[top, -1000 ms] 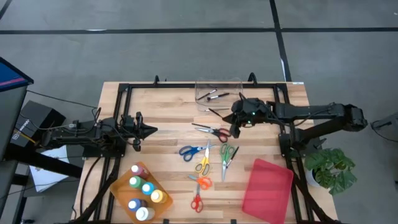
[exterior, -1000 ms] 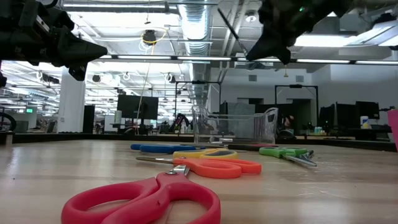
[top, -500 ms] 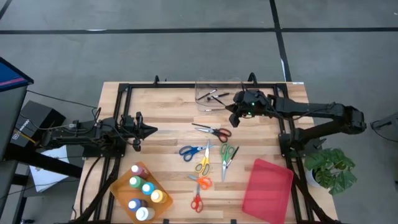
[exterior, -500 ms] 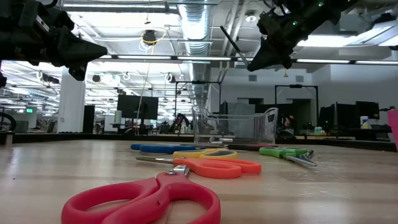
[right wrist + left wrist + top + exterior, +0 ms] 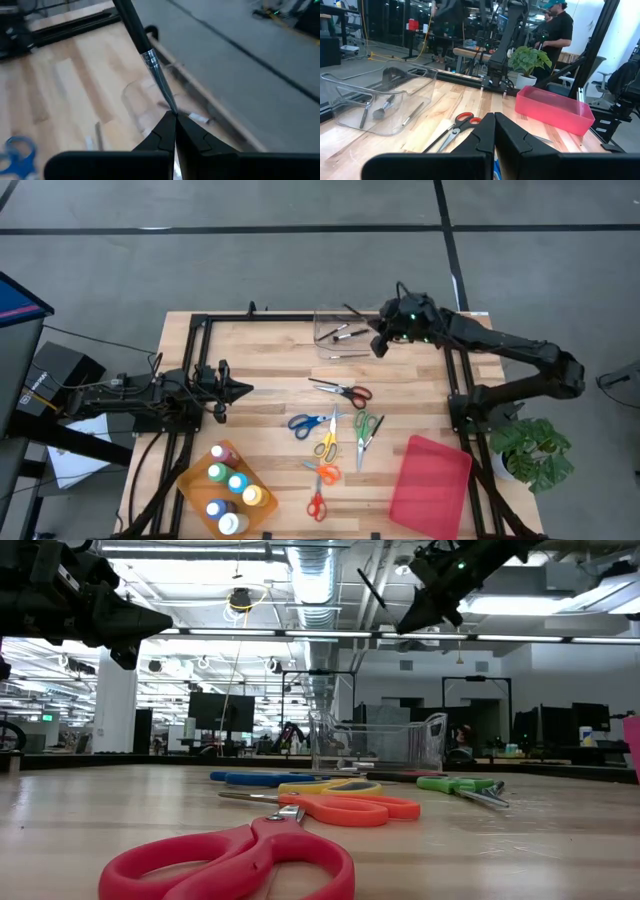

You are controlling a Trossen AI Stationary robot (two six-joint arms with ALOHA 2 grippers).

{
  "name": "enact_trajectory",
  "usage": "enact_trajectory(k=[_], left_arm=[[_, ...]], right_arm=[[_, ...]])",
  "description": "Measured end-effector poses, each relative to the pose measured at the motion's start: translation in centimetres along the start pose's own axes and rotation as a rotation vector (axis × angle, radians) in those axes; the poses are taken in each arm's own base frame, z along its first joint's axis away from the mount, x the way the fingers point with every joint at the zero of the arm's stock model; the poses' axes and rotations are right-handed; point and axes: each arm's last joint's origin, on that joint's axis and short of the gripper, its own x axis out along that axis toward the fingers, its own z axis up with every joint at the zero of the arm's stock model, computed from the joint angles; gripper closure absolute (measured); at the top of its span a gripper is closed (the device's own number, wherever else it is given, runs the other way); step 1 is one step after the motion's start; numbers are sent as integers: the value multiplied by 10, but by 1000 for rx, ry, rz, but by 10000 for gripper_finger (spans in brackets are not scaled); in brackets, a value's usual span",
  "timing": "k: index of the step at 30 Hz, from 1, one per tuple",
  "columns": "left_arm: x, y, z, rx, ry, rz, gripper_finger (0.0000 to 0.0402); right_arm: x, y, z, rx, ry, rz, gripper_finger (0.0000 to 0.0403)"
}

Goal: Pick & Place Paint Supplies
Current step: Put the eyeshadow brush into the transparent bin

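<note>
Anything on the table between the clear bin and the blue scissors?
Yes: in the high view, the red-handled scissors lie between the clear bin and the blue scissors.

**Two dark robot arms on black frames**

Both arms are built of matte black links joined by rounded joint housings. The left hand (image 5: 243,389) is formed of two tapered black fingers ending in a narrow point; black cables are looped along its arm and down beside the frame. The right hand (image 5: 377,346) is shaped alike, and a small green light is lit on the wrist housing behind it. In each wrist view the fingers (image 5: 485,131) are seen as smooth, angular black wedges above a flat black crossbar.
</note>
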Motion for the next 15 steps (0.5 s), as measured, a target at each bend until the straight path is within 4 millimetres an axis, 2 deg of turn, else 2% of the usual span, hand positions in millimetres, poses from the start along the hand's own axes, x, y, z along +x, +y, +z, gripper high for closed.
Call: enact_trajectory(k=[3,5,15], left_arm=[[0,0,0,0,0,0,401],[0,0,0,0,0,0,401],[0,0,0,0,0,0,401]], right_arm=[[13,-7,-2,-28,92,-30,403],[26,-11,4,-40,120,-42,403],[103,-18,-3,-181,443,-88,403]])
